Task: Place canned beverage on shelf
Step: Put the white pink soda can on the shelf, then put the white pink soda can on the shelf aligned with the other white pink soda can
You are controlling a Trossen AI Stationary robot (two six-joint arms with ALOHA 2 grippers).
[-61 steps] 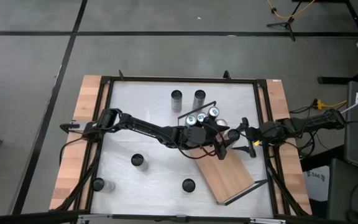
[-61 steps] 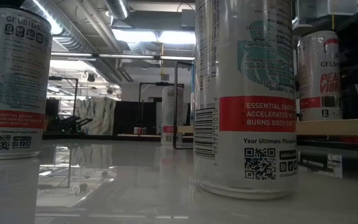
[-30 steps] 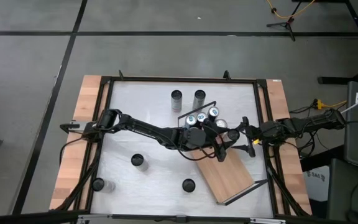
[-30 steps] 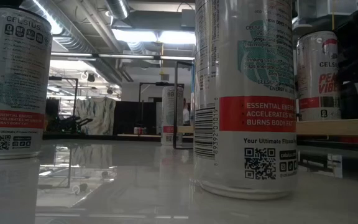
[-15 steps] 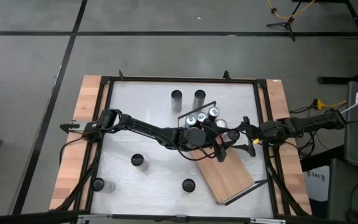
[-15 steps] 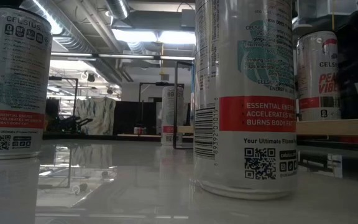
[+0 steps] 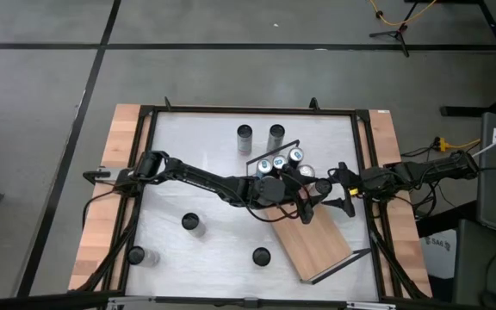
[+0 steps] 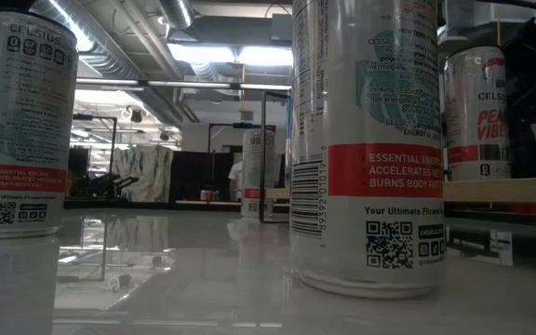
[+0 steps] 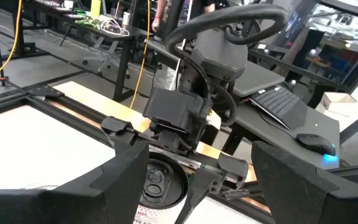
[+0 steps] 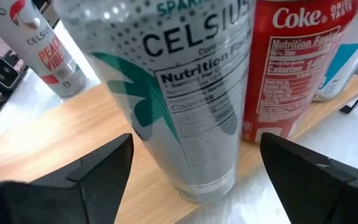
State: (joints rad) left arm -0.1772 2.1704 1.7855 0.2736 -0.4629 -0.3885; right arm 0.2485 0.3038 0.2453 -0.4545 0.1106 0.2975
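Two dark grippers meet over the long light-wood shelf (image 7: 317, 238). The tall silver Celsius can (image 10: 179, 93) stands upright on the shelf's edge, right between the right gripper's (image 10: 191, 165) wide-spread fingers. The left gripper (image 9: 194, 180) is spread too, with a can top below.

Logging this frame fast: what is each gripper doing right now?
Left gripper: open, holding nothing, over the shelf.
Right gripper: open, fingers either side of the Celsius can, not clamped.
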